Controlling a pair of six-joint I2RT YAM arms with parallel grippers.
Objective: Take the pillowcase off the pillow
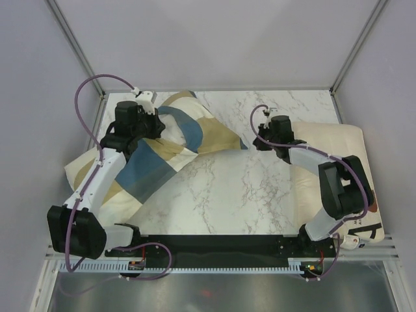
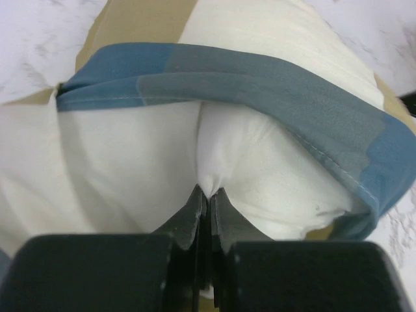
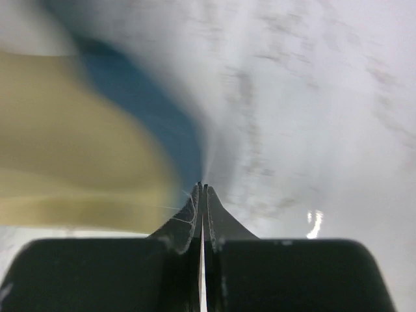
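Where walls (image 1: 227,45) stand grey, the marbled table (image 1: 227,188) — white — bears the pillowcase (image 1: 153,166).

Motion-blurred pillowcase (image 3: 84,156) in right wrist view; pillow (image 2: 260,175) out of it

Probably a lab test cell: grey panels (image 1: 227,39) and upper-corner metal posts (image 1: 76,47) are enclosing a marble table (image 1: 221,188).

No text, label, brand, number or sign reads legibly in any view. A dark marking on the flat cream fabric pillow (image 1: 366,230) at the table's near right edge is partly hidden by the arm and too small to make out.
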